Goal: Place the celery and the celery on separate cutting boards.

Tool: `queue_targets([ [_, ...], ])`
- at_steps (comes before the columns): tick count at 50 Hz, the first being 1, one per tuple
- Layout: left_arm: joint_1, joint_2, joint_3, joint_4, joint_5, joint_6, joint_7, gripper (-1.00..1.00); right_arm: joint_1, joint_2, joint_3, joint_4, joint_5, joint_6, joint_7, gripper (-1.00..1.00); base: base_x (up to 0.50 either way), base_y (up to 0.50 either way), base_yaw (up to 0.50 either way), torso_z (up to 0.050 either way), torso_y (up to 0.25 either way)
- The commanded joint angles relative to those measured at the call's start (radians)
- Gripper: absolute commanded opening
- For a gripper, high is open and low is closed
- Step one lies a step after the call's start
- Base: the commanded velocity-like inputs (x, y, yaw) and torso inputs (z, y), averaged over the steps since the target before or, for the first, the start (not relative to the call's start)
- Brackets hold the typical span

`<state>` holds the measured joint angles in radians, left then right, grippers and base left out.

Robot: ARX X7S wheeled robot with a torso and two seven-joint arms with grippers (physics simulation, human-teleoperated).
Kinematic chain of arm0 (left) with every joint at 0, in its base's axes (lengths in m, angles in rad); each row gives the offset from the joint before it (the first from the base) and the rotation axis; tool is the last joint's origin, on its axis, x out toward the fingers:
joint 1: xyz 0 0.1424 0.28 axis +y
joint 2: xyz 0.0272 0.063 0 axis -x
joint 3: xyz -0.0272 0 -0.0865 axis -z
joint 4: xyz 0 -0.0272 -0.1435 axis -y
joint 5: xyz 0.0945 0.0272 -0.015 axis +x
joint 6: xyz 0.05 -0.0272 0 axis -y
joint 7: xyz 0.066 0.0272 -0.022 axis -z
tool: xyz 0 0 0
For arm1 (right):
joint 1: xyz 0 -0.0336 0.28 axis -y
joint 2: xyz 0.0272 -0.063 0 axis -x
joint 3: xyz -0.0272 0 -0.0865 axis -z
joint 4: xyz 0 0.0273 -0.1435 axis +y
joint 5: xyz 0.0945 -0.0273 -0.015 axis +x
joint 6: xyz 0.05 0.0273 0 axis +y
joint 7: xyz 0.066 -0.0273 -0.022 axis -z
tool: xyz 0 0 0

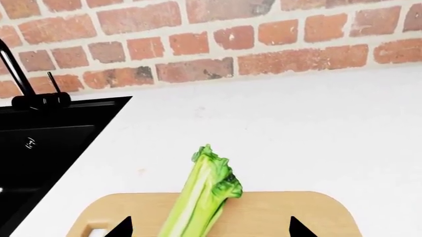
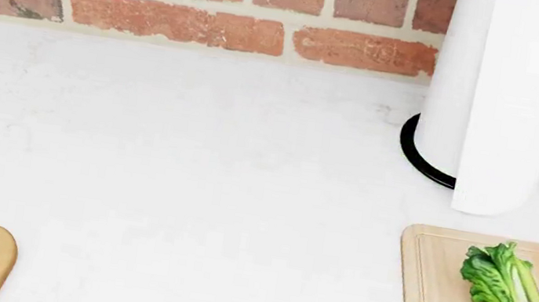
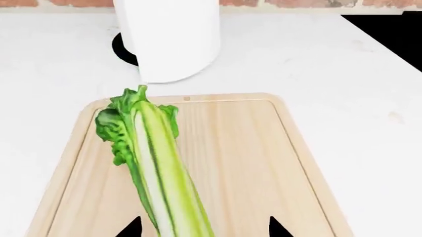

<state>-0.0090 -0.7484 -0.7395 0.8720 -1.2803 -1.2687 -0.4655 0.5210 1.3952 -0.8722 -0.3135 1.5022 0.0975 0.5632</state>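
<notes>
Both pairs of jaws stand spread wide: on the left gripper and on the right gripper only two dark fingertips show at the frame edge, each pair with a celery stalk between but not pinched. There are two bunches and two boards. The yellow-green celery lies on the tan cutting board, its leafy top reaching past the board's far edge over the white counter; the board's handle slot is barely seen. The pale-stalked celery lies lengthwise on the larger grooved board, leaves toward the paper towel roll. Only the left wrist view shows the black sink and faucet beside the tan board. In the head view a rounded corner is all that appears of the tan board, its celery out of frame. The stalk bases of both bunches are cut off in every view. A brick wall backs the counter.
</notes>
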Motion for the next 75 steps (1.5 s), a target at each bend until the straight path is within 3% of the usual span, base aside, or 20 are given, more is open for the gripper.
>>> queue_targets([
  [1, 0.005, 0.004, 0.009, 0.003, -0.014, 0.048, 0.017, 1.0, 0.042, 0.03, 0.039, -0.046, 0.0, 0.015, 0.013, 1.0, 0.0, 0.0, 0.0, 0.0, 0.0],
  [12, -0.01, -0.007, 0.01, 0.0, -0.045, 0.051, -0.003, 1.0, 0.157, 0.037, 0.11, -0.162, -0.009, 0.117, 0.075, 1.0, 0.0, 0.0, 0.0, 0.0, 0.0],
  [17, -0.103, -0.047, 0.052, 0.0, -0.17, 0.05, -0.106, 1.0, 0.206, 0.05, 0.143, -0.221, 0.012, 0.16, 0.101, 1.0, 0.0, 0.0, 0.0, 0.0, 0.0],
  [30, -0.321, -0.127, 0.182, -0.042, -0.295, 0.09, -0.298, 1.0, 0.405, 0.021, 0.243, -0.267, 0.103, 0.383, 0.145, 1.0, 0.0, 0.0, 0.0, 0.0, 0.0],
  [35, -0.45, -0.201, 0.26, -0.068, -0.437, 0.135, -0.416, 1.0, 0.471, 0.02, 0.281, -0.269, 0.154, 0.433, 0.157, 1.0, 0.0, 0.0, 0.0, 0.0, 0.0],
  [45, -0.554, -0.259, 0.33, -0.105, -0.503, 0.172, -0.468, 1.0, 0.649, -0.087, 0.303, -0.213, 0.193, 0.618, 0.176, 1.0, 0.0, 0.0, 0.0, 0.0, 0.0],
  [50, -0.599, -0.266, 0.389, -0.128, -0.494, 0.172, -0.475, 1.0, 0.727, -0.139, 0.296, -0.177, 0.198, 0.694, 0.183, 1.0, 0.0, 0.0, 0.0, 0.0, 0.0],
  [63, -0.942, -0.267, 0.664, -0.229, -0.574, 0.187, -0.59, 1.0, 0.851, -0.216, 0.297, -0.1, 0.178, 0.776, 0.157, 1.0, 0.0, 0.0, 0.0, 0.0, 0.0],
  [69, -1.063, -0.269, 0.734, -0.265, -0.626, 0.188, -0.655, 1.0, 0.896, -0.246, 0.292, -0.088, 0.158, 0.805, 0.132, 1.0, 0.0, 0.0, 0.0, 0.0, 0.0],
  [75, -1.056, -0.235, 0.75, -0.287, -0.576, 0.19, -0.638, 1.0, 1.077, -0.322, 0.267, -0.022, 0.266, 0.935, 0.215, 1.0, 0.0, 0.0, 0.0, 0.0, 0.0],
])
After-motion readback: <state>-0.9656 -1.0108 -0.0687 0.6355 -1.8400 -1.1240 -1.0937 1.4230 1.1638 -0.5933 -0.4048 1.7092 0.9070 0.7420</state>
